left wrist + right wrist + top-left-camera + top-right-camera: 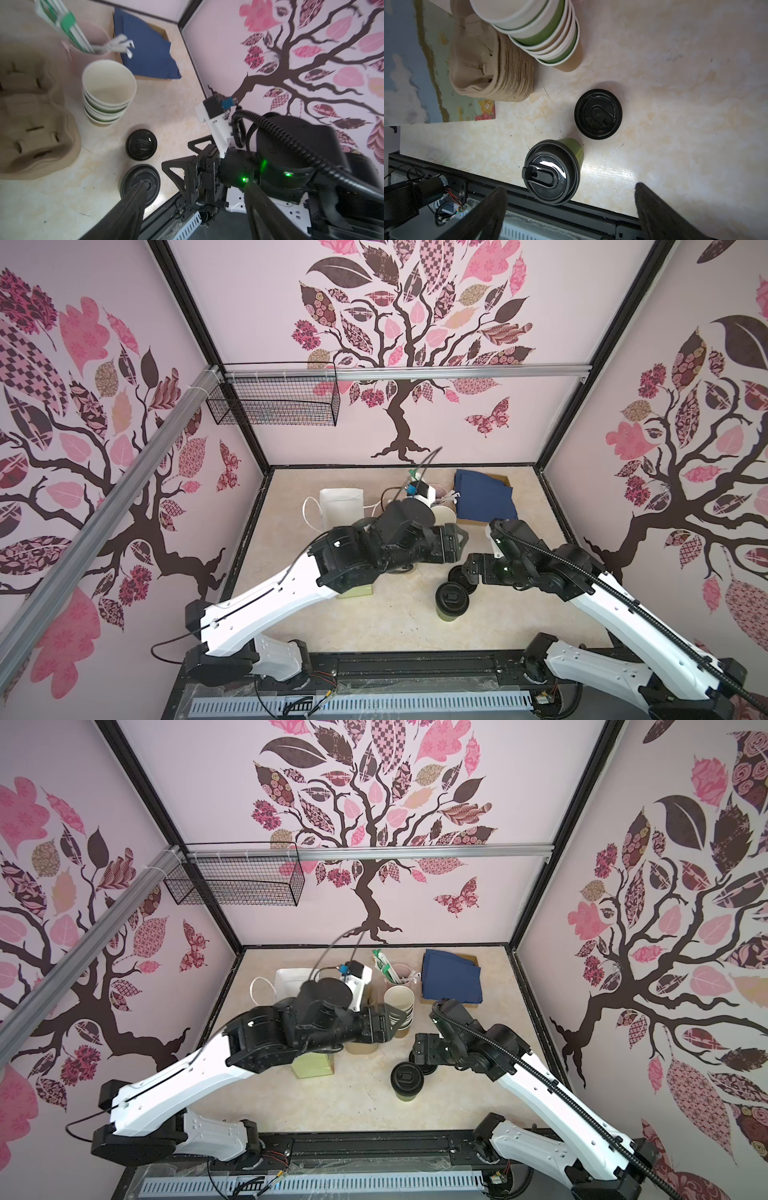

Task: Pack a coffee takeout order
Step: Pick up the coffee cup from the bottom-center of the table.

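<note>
Well, widest first: the marbled table (374,626) carried everything. One paper bag (340,506), pale with white handles, stood left of centre, towards the back of the table, in both top views. It looked thin and floppy, and a handle or the mouth edge seemed the place to take it. Navy napkins (482,493) lay piled in a cardboard box (503,479) to its right. They looked soft and limp, so a corner pinch looked right; how many there were, I could not tell. Pulp carriers (35,124), two wells each, sat nested in a tall stack mid-table, too many to count. They were probably stiff but light, best gripped at the rim. At least five lidless cups (399,1002) were stacked beside them. The order's one lidded cup (552,172) stood lower centre-right in the top views, touching nothing. I'd judge its paper wall crushable and its lid liable to pop, so the body under the rim was the hold. One loose lid (598,113) lay close by. Right gripper (570,186) hung above that cup, jaws spread wide, empty. Left gripper (397,1023), also spread and empty, reached near the cup stack.
</note>
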Action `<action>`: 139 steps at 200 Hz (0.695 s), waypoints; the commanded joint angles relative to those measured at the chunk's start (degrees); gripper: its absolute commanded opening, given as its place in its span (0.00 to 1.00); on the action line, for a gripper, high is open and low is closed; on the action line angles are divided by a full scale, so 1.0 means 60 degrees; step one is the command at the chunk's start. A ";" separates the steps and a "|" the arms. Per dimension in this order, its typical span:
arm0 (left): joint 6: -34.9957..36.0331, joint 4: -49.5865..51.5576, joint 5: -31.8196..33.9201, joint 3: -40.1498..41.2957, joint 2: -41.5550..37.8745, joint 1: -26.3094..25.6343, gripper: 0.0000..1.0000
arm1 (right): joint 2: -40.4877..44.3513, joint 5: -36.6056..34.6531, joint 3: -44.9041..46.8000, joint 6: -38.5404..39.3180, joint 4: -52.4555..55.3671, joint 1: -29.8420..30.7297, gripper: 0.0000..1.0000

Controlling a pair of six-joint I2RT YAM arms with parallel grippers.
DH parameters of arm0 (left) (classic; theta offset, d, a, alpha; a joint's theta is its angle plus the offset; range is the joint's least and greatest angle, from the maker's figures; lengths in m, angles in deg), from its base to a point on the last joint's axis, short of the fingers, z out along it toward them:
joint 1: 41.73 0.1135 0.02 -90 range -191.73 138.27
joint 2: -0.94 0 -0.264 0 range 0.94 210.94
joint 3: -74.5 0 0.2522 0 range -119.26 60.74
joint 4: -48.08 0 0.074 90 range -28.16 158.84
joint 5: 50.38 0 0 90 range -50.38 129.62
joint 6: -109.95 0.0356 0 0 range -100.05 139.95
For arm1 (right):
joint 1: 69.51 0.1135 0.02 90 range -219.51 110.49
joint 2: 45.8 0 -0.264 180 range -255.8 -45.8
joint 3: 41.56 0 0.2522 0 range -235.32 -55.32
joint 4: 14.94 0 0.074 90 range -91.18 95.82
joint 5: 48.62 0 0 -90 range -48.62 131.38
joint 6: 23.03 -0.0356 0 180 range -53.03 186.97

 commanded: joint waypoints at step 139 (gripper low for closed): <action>0.1105 0.3215 0.0149 -0.2182 0.0251 0.2534 0.67 | -0.1676 0.0349 -0.1690 -0.0844 -0.0966 -0.0029 0.82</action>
